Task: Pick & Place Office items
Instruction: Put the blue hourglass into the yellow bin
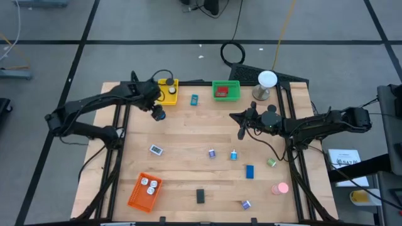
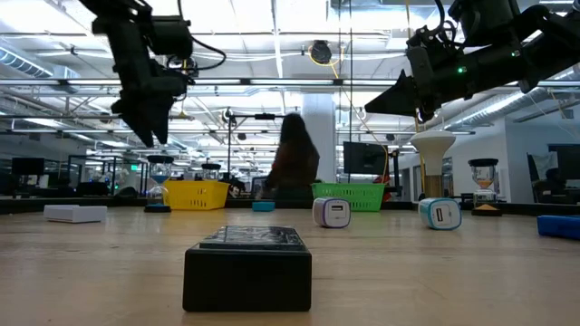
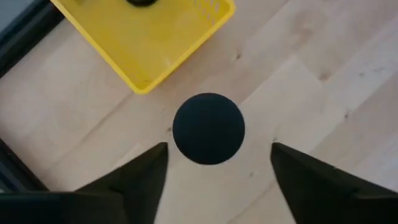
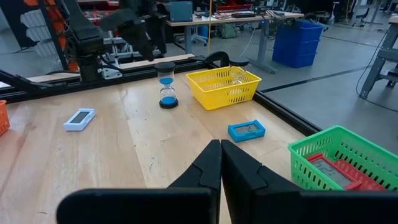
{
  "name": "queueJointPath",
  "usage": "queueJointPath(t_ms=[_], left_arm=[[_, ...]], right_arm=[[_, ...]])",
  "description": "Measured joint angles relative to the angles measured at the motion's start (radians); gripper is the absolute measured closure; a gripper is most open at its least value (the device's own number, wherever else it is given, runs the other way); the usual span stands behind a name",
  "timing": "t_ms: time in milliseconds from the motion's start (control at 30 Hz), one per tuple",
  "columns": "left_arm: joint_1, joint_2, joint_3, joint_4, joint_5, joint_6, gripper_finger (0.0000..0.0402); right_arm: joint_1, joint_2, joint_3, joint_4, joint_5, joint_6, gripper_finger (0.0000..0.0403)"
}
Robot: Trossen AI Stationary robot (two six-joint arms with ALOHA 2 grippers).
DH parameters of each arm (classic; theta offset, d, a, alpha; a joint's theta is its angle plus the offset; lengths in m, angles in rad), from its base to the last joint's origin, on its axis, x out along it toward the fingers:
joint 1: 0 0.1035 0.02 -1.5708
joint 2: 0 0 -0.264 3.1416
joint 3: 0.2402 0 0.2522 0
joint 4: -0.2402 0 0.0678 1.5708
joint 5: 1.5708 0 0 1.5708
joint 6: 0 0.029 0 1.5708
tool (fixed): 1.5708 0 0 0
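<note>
left end effector [image 3: 214, 163] open over black-topped hourglass [image 3: 208, 128] — no legible writing.

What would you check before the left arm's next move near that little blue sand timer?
1. Left gripper open, hanging above the timer: ok.
2. Blue sand timer with black caps upright on the wooden table: ok.
3. Timer inside the yellow slatted basket: not ok, it stands beside it.
4. Right gripper shut, empty, away from the timer: ok.
</note>
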Motion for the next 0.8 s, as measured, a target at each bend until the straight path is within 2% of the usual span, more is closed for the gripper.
queueJointPath(t_ms=[200, 400, 533, 800], left_arm=[[-0.004, 0.101, 0.074, -0.017, 0.001, 0.005, 0.0051], [-0.018, 0.16, 0.091, -0.097, -0.043, 0.016, 0.0025], [-0.017, 0.167, 0.091, -0.1, -0.105, 0.02, 0.0025], [-0.015, 0.166, 0.083, -0.066, -0.086, 0.036, 0.0069]], right_arm=[[0.0, 0.0, 0.0, 0.0, 0.0, -0.001, 0.0401], [0.0, 0.0, 0.0, 0.0, 0.0, -0.002, 0.0401], [0.0, 0.0, 0.0, 0.0, 0.0, -0.002, 0.0401], [0.0, 0.0, 0.0, 0.0, 0.0, -0.002, 0.0401]])
